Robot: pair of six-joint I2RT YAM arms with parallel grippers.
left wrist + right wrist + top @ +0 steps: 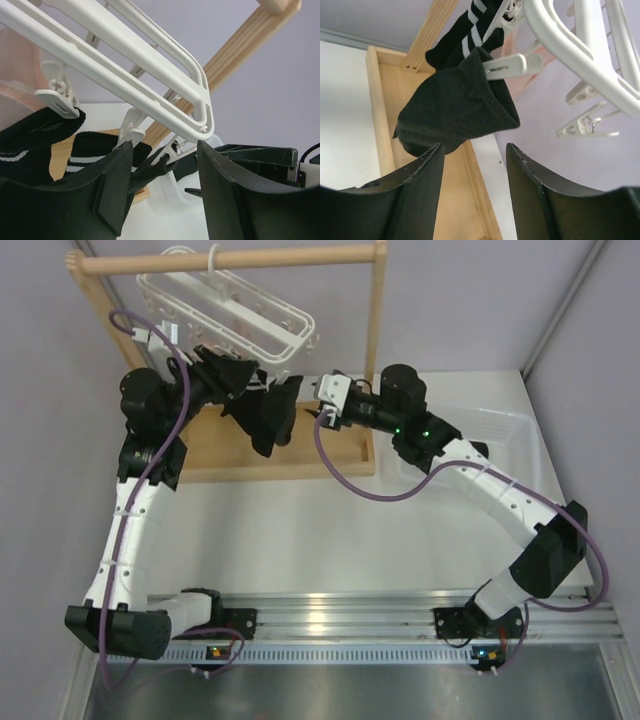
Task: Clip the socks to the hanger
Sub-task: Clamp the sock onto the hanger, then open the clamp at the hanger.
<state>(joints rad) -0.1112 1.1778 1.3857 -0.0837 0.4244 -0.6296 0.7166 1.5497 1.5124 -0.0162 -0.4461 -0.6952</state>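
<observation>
Beneath the white hanger point(565, 42), black socks point(455, 110) hang from clips point(512, 65). Both the left pincer point(164, 146) and right pincer point(475, 148) gape empty. Release looks done, so next they should retreat without snagging.

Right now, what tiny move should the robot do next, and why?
Probably pull the right fingers back, away from the sock. The sock hangs from a white clip on the hanger by itself, and the fingers are open with nothing between them.

socks point(455, 110): black, white stripes | hanger point(570, 50): white | rack point(375, 350): pale wood | cloth point(12, 75): pink
</observation>
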